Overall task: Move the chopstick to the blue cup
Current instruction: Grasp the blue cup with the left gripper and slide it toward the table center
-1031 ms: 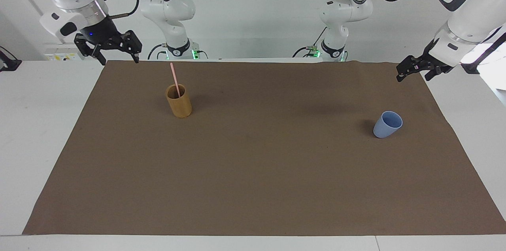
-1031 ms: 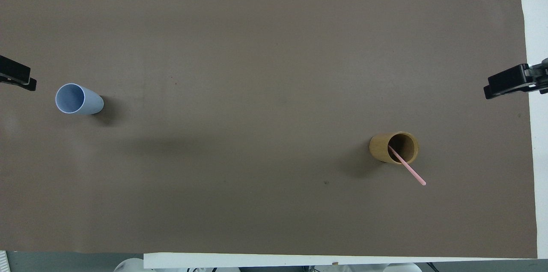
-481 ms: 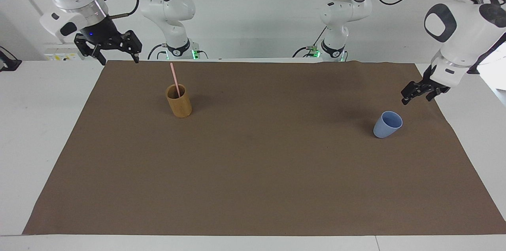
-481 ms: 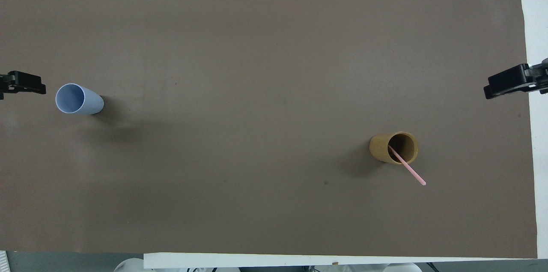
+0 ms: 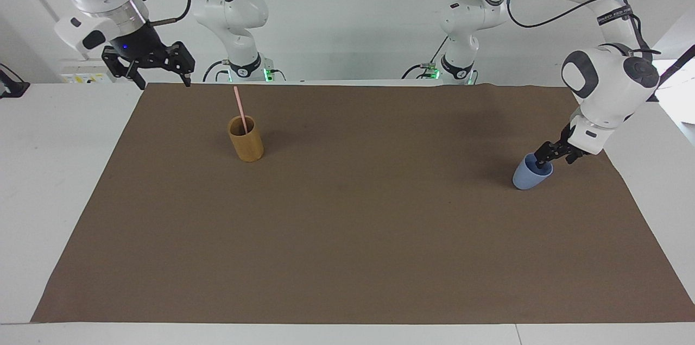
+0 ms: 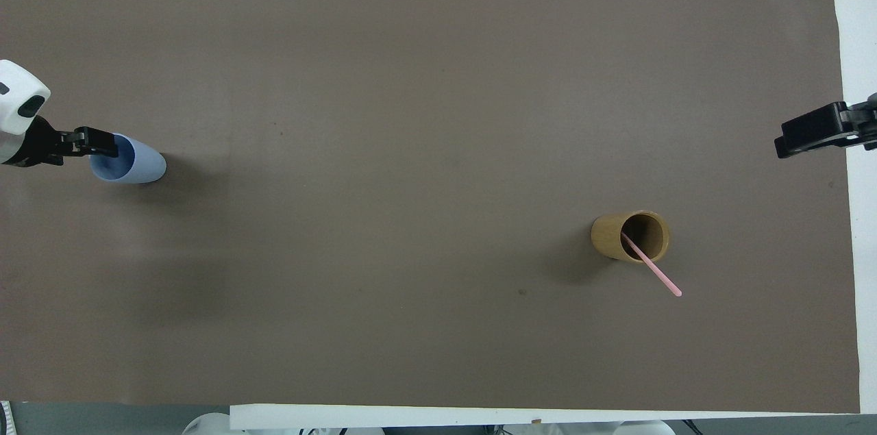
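Chopstick: single thin, straight, pale pink stick, standing tilted in a tan wood-coloured cylindrical cup, its lower end inside and its upper part leaning toward the robots over the rim. That cup stands upright on the brown mat toward the right arm's end of the table. Small light blue, smooth, handleless cup, tapering toward its base, stands well apart from it toward the left arm's end, slightly farther from the robots. Left gripper is down at the blue cup's rim, at the edge toward the left arm's end; one fingertip appears to dip inside the mouth, and whether the fingers pinch the wall cannot be told. Right gripper hangs with fingers spread high over the mat's edge at the right arm's end, near the tan cup but apart from the chopstick, waiting. No legible writing shows on either cup.
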